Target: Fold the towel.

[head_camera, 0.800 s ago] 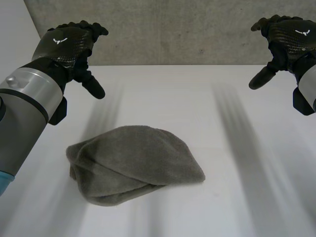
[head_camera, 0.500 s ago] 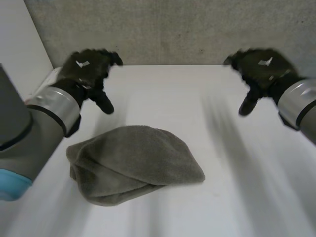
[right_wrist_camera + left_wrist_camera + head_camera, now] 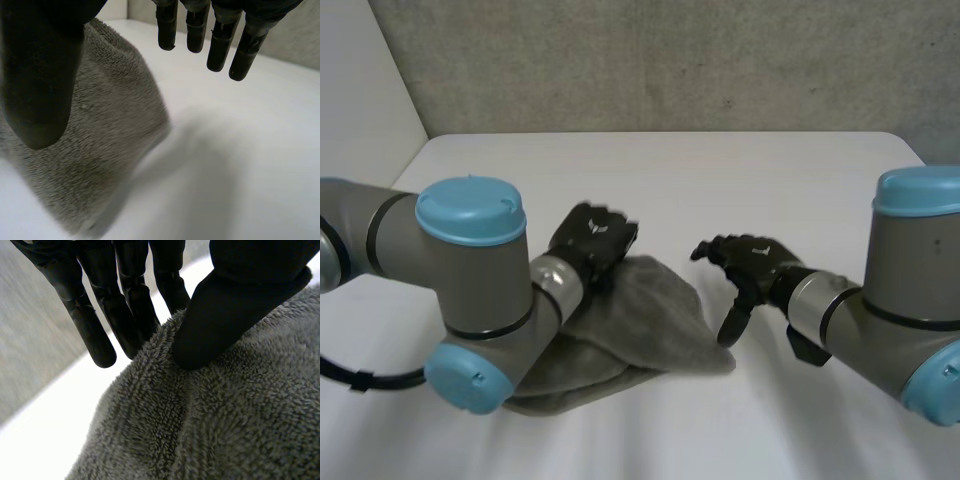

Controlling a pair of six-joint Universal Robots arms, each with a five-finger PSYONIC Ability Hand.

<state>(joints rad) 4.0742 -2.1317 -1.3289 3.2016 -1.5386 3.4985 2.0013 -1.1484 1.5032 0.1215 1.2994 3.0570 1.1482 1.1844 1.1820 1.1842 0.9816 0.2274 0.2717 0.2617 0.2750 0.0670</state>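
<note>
"How are your hands set?"

"Both arms are bent inward and low over the table (image 3: 740, 180). My left hand (image 3: 592, 238) lies palm down on the far edge of the towel (image 3: 640, 320). My right hand (image 3: 748, 262) hangs just beside the towel's nearest corner, fingers pointing mostly level."

"Holding anything?"

"Yes, the towel's far edge, in my left hand. In my left wrist view the thumb (image 3: 220, 310) rests its tip on the pile. The fingers (image 3: 92, 330) run straight past the towel's edge (image 3: 210, 430), so the edge is between them and the thumb. In my right wrist view the fingers (image 3: 220, 47) are straight and spread over bare table (image 3: 240, 165). That thumb (image 3: 40, 80) is over the towel's corner (image 3: 100, 150), but I cannot tell whether it touches. Only the right hand is empty, the left nearly closed and the right open."

"What does each camera add?"

"The left wrist view gives the thumb's contact with the cloth. The head view gives the outline: a rumpled grey heap doubled over itself. It lies between my hands and partly under my left forearm."

"Room to move?"

"There is bare white table beyond my left fingertips as far as the grey wall (image 3: 670, 60). There is more open table beyond my right fingers and beside that hand, away from the towel."
</note>
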